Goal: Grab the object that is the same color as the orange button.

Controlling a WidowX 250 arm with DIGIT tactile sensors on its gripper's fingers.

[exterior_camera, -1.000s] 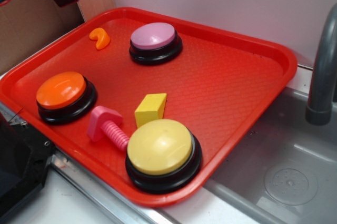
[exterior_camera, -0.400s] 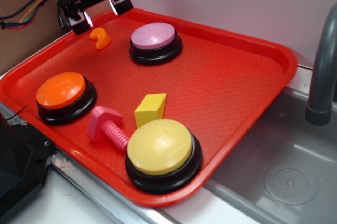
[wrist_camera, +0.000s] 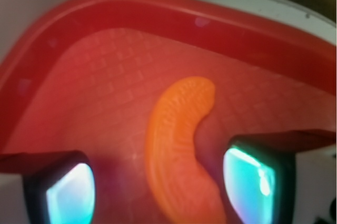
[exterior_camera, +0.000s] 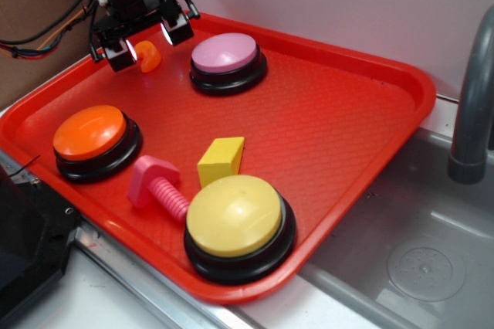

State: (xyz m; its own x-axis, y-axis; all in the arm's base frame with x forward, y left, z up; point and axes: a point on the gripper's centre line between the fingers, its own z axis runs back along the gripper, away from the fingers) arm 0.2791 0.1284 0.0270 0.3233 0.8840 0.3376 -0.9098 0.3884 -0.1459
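- While my black two-fingered gripper (exterior_camera: 144, 42) sits low over the far left corner of the red plastic tray (exterior_camera: 340, 124), its jaws stand open on either side of the small glossy orange hook-shaped plastic piece (exterior_camera: 149, 55), and I can't see either pad touching it.
- From the wrist view that orange piece (wrist_camera: 179, 148) is a fat comma with fine ridges across its top, lying flat on the tray floor (wrist_camera: 95, 92), which has a stamped grid texture and a smooth raised rim.
- My fingertips (wrist_camera: 68, 192) show as dark blocks with shiny teal-lit faces, one on each side of the piece, the one on the right closer to it.
- Just beside this spot, toward the middle of the tray's far side, is the round pink-topped push button on a black base (exterior_camera: 227, 61), apart from my fingers.
- Nearer the front left sits the big round orange-domed push button on a black base (exterior_camera: 94, 140), well apart from the piece.
- Front centre is crowded: a pink plastic bolt with a threaded shaft (exterior_camera: 158, 184), a yellow wedge-ish block (exterior_camera: 221, 161) and a large yellow-domed button (exterior_camera: 238, 223) all sit close together.
- A grey faucet pipe (exterior_camera: 472, 97) rises over the steel sink (exterior_camera: 417, 252) to the right of the tray.
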